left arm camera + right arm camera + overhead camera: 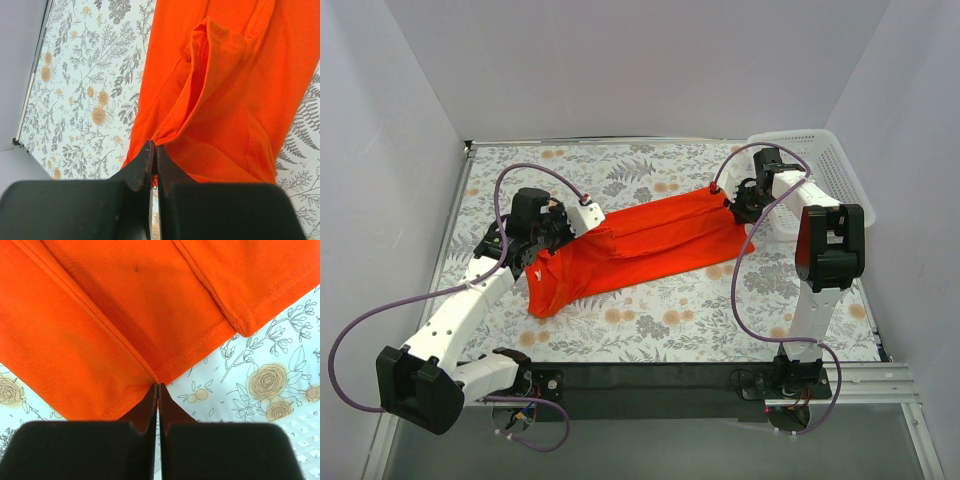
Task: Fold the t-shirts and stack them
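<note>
Left gripper (pixel 154 150) and right gripper (pixel 158 387) clamp opposite ends of a plain orange-red cloth t-shirt (pixel 640 245) at the centre of the floral table (pixel 650 325). Soft and limp, it is probably best pinched at the hems.

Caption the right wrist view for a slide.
Right gripper shut on the orange t-shirt hem over the floral table.

Lighting: bright, even, soft, from above. Shadows: faint, soft-edged on the worktop (pixel 670 320). Focus: your overhead view sharp; your wrist views show shirt (pixel 100 315) stitching crisp, near black jaws slightly blurred.
</note>
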You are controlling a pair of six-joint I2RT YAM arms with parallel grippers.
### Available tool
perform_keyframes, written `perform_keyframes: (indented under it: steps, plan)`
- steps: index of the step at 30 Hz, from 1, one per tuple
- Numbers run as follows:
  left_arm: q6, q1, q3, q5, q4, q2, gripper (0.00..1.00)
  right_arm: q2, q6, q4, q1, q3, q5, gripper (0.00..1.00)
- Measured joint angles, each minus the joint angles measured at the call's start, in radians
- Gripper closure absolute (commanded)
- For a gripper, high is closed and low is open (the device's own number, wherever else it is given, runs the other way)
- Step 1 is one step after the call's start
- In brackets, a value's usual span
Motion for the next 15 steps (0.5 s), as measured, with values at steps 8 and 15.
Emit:
perform_keyframes:
  steps: [8,15]
  plan:
    - [0.010,0.000,0.000,0.000,0.017,0.009,1.00,0.003,0.039,0.011,0.000,0.000,0.000,0.63]
    - [0.050,0.000,0.000,0.001,0.039,0.034,1.00,-0.010,0.093,0.053,0.000,-0.016,-0.038,0.50]
